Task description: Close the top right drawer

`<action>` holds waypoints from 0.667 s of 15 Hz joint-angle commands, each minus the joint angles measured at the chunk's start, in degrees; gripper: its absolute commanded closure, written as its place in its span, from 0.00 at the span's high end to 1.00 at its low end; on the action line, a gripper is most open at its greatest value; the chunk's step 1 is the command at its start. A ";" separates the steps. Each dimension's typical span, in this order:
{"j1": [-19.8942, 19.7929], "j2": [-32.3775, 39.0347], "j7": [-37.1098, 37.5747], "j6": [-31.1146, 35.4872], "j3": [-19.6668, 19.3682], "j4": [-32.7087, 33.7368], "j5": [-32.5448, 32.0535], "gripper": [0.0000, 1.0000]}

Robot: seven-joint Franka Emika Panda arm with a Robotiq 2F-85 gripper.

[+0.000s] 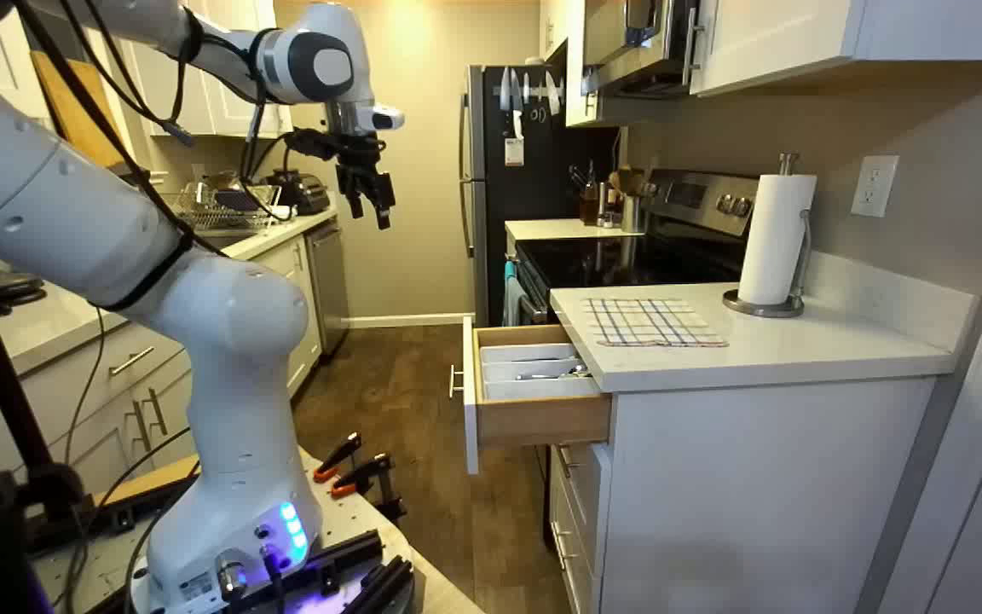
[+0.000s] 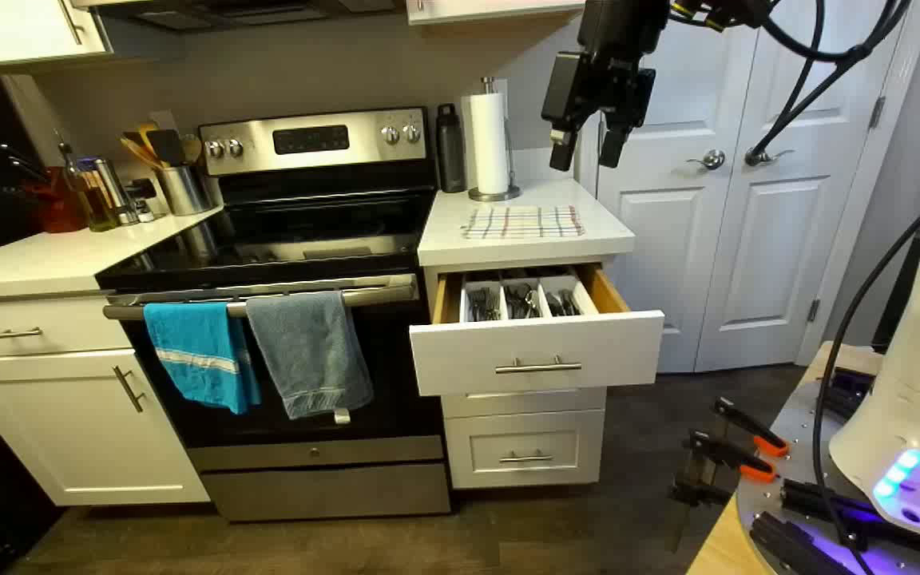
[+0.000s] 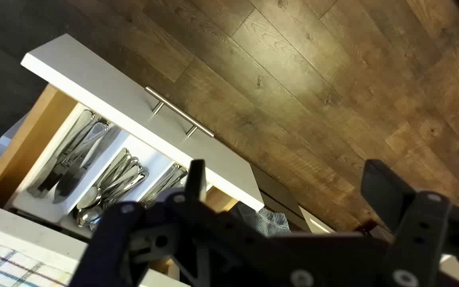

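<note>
The top right drawer is pulled well out from under the countertop. Its white front and wood-coloured side also show in an exterior view and in the wrist view. A metal bar handle is on the front. A white divided tray with cutlery sits inside. My gripper is open and empty, with its fingers pointing down, and is held higher than the countertop in both exterior views. In the wrist view my gripper has its fingers wide apart, one overlapping the drawer front and one over the floor. No contact with the drawer shows.
The white countertop above the drawer holds a checked cloth and a paper towel roll. The stove with two hanging towels stands beside the drawer. Closed lower drawers are underneath. Clamps stick out from the robot's base.
</note>
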 commanded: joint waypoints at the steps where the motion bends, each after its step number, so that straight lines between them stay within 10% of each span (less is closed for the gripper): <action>1: -0.19 0.00 -0.09 -0.21 0.10 0.16 0.07 1.00; 10: -0.26 2.15 -0.83 0.88 0.16 1.01 0.05 1.00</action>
